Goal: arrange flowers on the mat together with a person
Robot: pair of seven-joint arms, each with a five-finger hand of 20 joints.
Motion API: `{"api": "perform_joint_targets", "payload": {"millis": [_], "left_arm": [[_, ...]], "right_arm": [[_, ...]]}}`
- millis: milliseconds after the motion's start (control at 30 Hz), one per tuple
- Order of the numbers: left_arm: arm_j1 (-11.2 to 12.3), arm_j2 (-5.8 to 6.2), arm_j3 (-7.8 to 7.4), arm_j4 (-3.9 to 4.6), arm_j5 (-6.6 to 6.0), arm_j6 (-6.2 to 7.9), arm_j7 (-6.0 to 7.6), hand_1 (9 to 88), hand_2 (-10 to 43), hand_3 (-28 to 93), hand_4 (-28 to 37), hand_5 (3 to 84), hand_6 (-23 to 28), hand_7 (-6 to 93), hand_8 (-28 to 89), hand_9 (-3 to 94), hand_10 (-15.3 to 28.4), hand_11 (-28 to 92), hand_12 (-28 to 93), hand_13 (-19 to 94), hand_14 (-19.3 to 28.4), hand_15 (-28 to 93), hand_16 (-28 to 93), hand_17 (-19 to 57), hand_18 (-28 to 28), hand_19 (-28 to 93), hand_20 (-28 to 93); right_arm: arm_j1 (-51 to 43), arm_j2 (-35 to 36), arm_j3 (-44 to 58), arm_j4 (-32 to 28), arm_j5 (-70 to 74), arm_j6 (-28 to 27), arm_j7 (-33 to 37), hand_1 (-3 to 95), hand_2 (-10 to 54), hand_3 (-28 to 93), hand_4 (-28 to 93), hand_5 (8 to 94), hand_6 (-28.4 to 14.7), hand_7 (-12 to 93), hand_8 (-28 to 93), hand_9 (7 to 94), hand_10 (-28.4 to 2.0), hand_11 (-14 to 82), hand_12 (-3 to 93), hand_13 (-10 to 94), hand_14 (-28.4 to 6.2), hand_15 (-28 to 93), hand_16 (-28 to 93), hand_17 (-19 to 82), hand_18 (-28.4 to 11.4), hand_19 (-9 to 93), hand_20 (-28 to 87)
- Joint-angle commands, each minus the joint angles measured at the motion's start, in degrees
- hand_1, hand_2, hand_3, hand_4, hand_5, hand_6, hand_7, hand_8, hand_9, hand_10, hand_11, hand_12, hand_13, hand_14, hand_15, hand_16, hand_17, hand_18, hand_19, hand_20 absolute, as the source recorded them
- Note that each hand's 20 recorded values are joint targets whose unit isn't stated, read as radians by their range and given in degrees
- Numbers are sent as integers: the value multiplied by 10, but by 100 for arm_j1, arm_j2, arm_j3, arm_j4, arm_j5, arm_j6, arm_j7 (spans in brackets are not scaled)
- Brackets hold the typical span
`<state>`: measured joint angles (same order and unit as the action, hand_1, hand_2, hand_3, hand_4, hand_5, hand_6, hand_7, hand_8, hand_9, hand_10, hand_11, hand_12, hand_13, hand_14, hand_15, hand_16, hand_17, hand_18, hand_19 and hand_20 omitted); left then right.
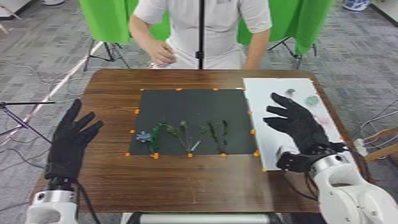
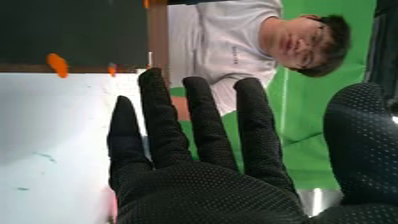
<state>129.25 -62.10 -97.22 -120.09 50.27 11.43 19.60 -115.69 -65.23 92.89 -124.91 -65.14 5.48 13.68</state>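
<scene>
In the head view a dark mat (image 1: 191, 107) lies on the table, held by orange tape. Across its near half lie several stems: a blue flower (image 1: 144, 136) at the left, green stems beside it and darker stems (image 1: 219, 135) to the right. My right hand (image 1: 302, 127) is open over the white sheet (image 1: 260, 95), right of the mat. My left hand (image 1: 71, 142) is open at the table's left edge. In the right wrist view the right hand (image 2: 209, 187) has its fingers straight and holds nothing; part of the mat (image 2: 71, 32) shows.
Small items, among them a pale green one (image 1: 312, 100), lie on the white sheet. A person in white stands across the table (image 1: 111, 100), one hand near its far edge. A thin dark pole rises in front of the person.
</scene>
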Motion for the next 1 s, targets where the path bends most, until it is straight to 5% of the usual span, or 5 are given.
{"api": "perform_joint_targets", "payload": {"millis": [33, 333, 1000], "left_arm": [[51, -107, 17, 14, 45, -96, -73, 203, 23, 758, -283, 244, -49, 122, -101, 292, 123, 99, 129, 247, 191, 239, -4, -96, 270, 475, 17], [87, -128, 5, 2, 60, -118, -119, 203, 24, 758, -283, 244, -48, 122, -102, 293, 121, 99, 130, 244, 190, 236, -3, -96, 278, 479, 13], [62, -167, 24, -32, 89, -141, -129, 206, 25, 758, -283, 243, -46, 121, -100, 292, 123, 99, 131, 244, 191, 237, -3, -95, 280, 484, 1]], "right_arm": [[-128, -130, 40, -17, -28, -181, -104, 205, 92, 652, -249, 377, 37, 98, -92, 399, -140, 57, 172, 326, -192, 217, 243, 8, -217, 347, 223], [-157, -206, 77, 11, 1, -361, -136, 202, 84, 657, -253, 373, 41, 92, -92, 379, -111, 40, 170, 279, -201, 85, 287, 23, -261, 367, 212], [-107, -194, 8, 19, 9, -319, -206, 202, 78, 661, -254, 375, 42, 89, -91, 377, -104, 39, 169, 277, -202, 43, 326, 33, -269, 387, 212]]}}
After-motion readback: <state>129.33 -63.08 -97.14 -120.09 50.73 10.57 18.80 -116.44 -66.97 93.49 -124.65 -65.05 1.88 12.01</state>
